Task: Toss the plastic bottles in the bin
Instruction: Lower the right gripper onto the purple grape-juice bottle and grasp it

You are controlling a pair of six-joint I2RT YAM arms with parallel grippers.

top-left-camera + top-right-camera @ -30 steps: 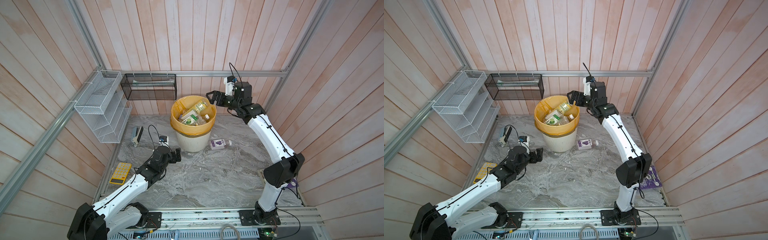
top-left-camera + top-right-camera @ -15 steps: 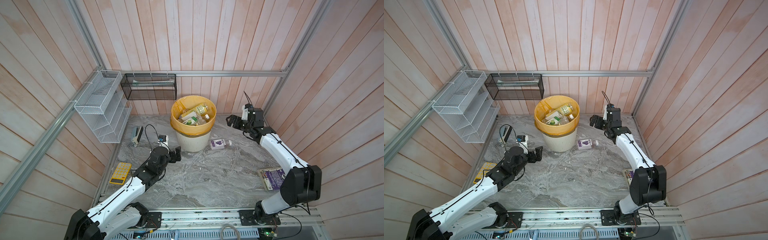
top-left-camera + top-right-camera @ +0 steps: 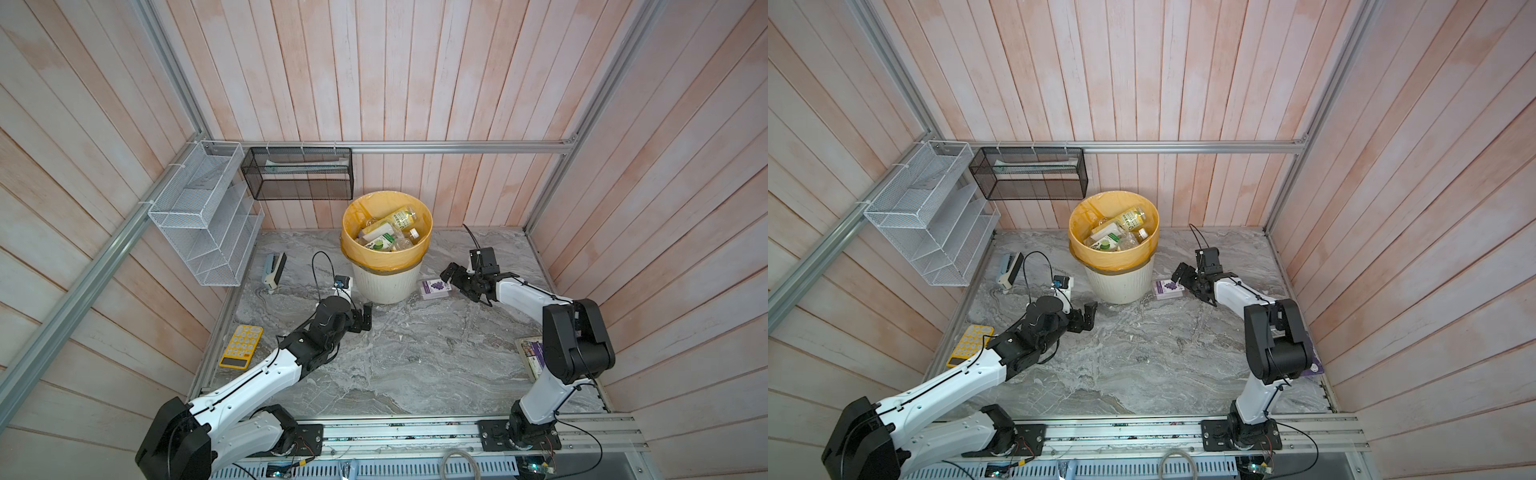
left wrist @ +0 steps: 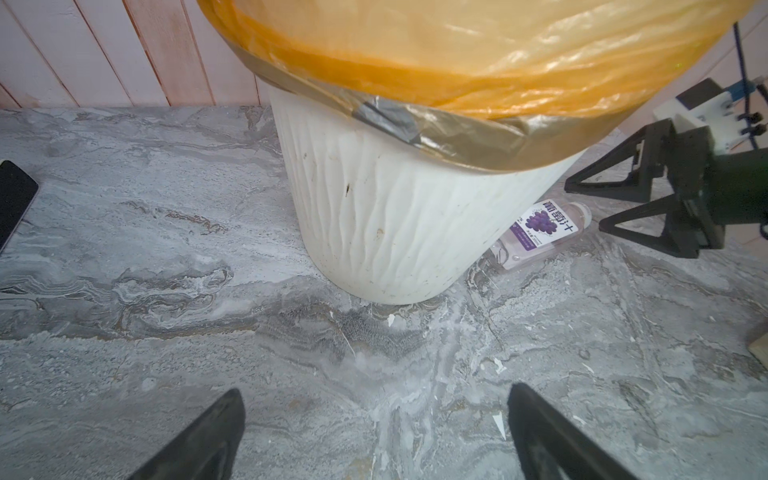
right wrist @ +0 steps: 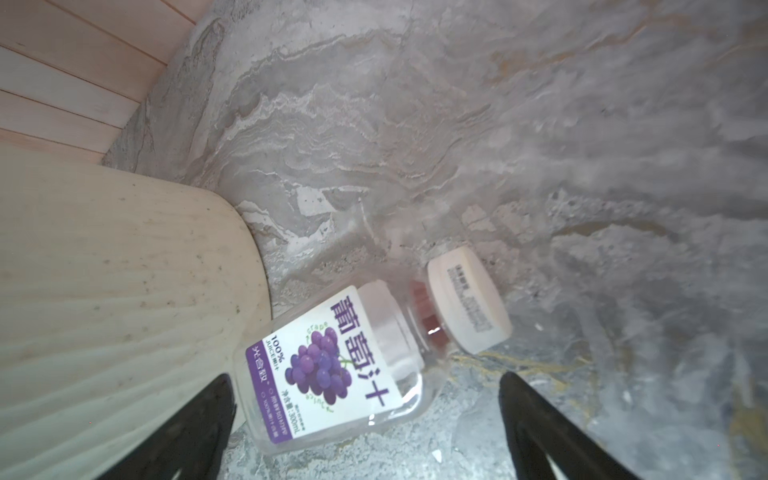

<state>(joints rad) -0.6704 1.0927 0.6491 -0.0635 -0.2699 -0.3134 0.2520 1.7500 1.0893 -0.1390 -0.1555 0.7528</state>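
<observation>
The bin [image 3: 388,286] [image 3: 1119,289] stands at the back middle of the marble floor, cream, ribbed, with a yellow-orange bag over its rim. Several plastic bottles [image 3: 384,237] [image 3: 1115,235] lie inside it. One more bottle [image 3: 434,287] [image 3: 1168,289] [image 4: 540,232] [image 5: 332,365], purple grape label and white cap, lies on its side against the bin's right foot. My right gripper [image 3: 455,282] [image 3: 1190,284] [image 4: 586,208] [image 5: 365,377] is low at that bottle, open, its fingers at the bottle's cap end, not yet around its body. My left gripper [image 3: 365,316] [image 3: 1088,313] [image 4: 374,395] is open and empty, just in front of the bin's left side.
A grey-black stapler [image 3: 274,270] and a yellow calculator [image 3: 242,346] lie at the left. A white wire rack [image 3: 203,224] and a black mesh basket [image 3: 299,178] hang on the walls. A purple booklet [image 3: 530,357] lies under the right arm's elbow.
My right arm has come down from above the bin's rim to the floor beside the purple-labelled bottle. My left arm has barely shifted. Both grippers have stayed open.
</observation>
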